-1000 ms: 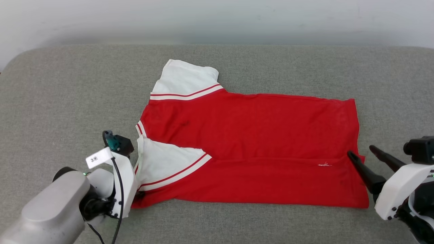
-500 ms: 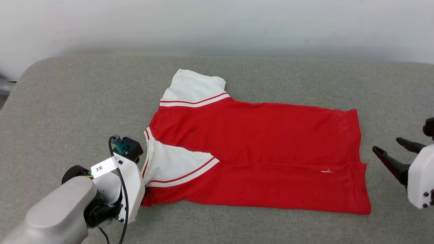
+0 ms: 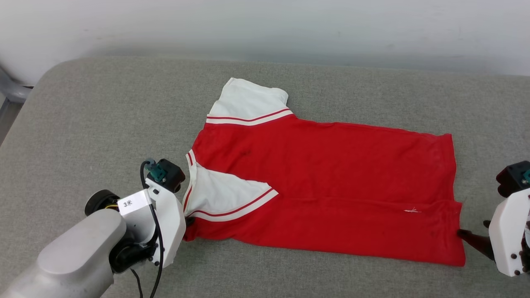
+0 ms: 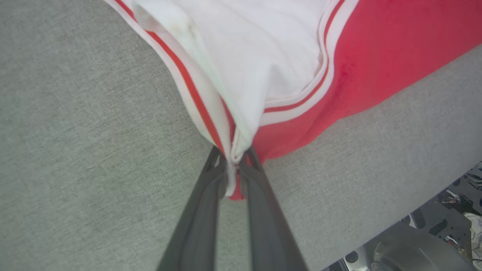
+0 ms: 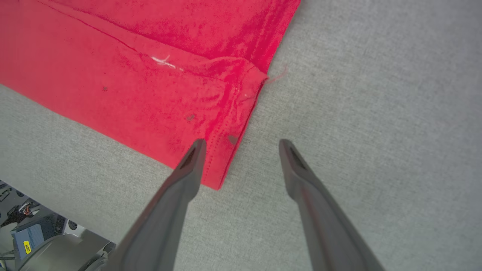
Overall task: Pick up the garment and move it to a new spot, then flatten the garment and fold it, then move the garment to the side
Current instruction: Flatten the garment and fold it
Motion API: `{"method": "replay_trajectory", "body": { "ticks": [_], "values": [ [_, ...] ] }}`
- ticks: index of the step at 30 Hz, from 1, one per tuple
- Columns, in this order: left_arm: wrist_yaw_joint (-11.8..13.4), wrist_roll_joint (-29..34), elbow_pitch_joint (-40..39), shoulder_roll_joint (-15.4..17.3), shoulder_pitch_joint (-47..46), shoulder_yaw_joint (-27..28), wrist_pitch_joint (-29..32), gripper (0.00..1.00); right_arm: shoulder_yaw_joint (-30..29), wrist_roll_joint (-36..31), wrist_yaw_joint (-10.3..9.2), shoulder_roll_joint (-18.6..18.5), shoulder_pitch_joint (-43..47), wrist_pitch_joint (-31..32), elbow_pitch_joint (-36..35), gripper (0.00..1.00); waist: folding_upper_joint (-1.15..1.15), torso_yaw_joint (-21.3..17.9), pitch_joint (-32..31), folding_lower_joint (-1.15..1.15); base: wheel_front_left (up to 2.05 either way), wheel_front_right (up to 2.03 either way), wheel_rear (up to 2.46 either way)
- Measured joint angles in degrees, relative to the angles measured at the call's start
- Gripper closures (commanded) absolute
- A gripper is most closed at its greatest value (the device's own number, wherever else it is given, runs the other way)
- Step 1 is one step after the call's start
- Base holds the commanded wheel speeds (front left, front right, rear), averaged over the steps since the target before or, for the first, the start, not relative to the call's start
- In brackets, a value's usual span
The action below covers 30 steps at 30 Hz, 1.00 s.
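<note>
The garment (image 3: 331, 178) lies spread on the grey cushion, red with white sleeves and striped trim, its near long edge folded over. My left gripper (image 4: 233, 160) is shut on the garment (image 4: 293, 56) at its near left corner, pinching striped trim and white sleeve cloth. In the head view the left wrist body hides most of the left gripper (image 3: 189, 221). My right gripper (image 5: 243, 145) stands open at the near right hem corner of the garment (image 5: 150, 86), one finger over the red cloth, the other over bare cushion. In the head view the right gripper (image 3: 472, 228) sits low at that corner.
The grey cushion (image 3: 103, 124) reaches wide around the garment, with a white wall behind it. Its rounded left end is near a metal frame (image 3: 12, 91). The front edge (image 5: 56, 180) is close below the garment, with floor and robot base beyond.
The head camera has shifted. My right gripper drew back from the hem's right edge, then came in low at the near right corner. The left arm stays at the near left corner.
</note>
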Motion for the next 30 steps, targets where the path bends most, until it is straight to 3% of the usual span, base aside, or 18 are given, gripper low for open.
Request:
{"method": "replay_trajectory", "body": {
  "ticks": [10,17,18,19,20,30],
  "values": [
    [0.0,0.88,0.02,-0.29,-1.27,-0.31,-1.0,1.0,4.52,-1.12,-0.01,3.55,0.81,-3.32,7.37,0.0,0.0,0.96,2.52,0.0,0.0,0.0,0.0],
    [0.0,0.86,0.58,-0.74,-1.97,-0.68,-1.56,1.0,7.83,-1.18,-0.05,4.07,0.0,-7.14,11.36,0.0,-0.01,1.0,3.6,-0.01,0.0,0.0,0.0],
    [0.0,0.79,0.71,-0.75,-1.97,-0.71,-1.75,1.0,8.18,-0.92,-0.12,4.0,-0.07,-7.9,11.54,0.24,-0.01,0.92,3.59,-0.01,0.0,0.0,0.0],
    [0.0,0.73,0.87,-0.75,-1.97,-0.75,-1.97,1.0,8.54,-0.67,-0.12,3.97,-0.16,-8.8,11.69,0.87,-0.01,0.82,3.51,-0.02,0.0,0.0,0.0],
    [0.0,0.58,1.03,-0.74,-1.96,-0.75,-2.1,1.0,8.98,-0.55,-0.11,3.93,-0.39,-9.59,11.83,1.0,0.0,0.71,3.36,-0.02,0.0,0.0,0.0],
    [0.19,-1.15,0.4,1.29,0.75,0.03,-4.87,1.0,9.65,1.67,0.0,2.7,-0.38,-16.27,9.57,1.0,0.0,-0.33,-0.47,0.0,0.0,0.0,0.0]
  ]
}}
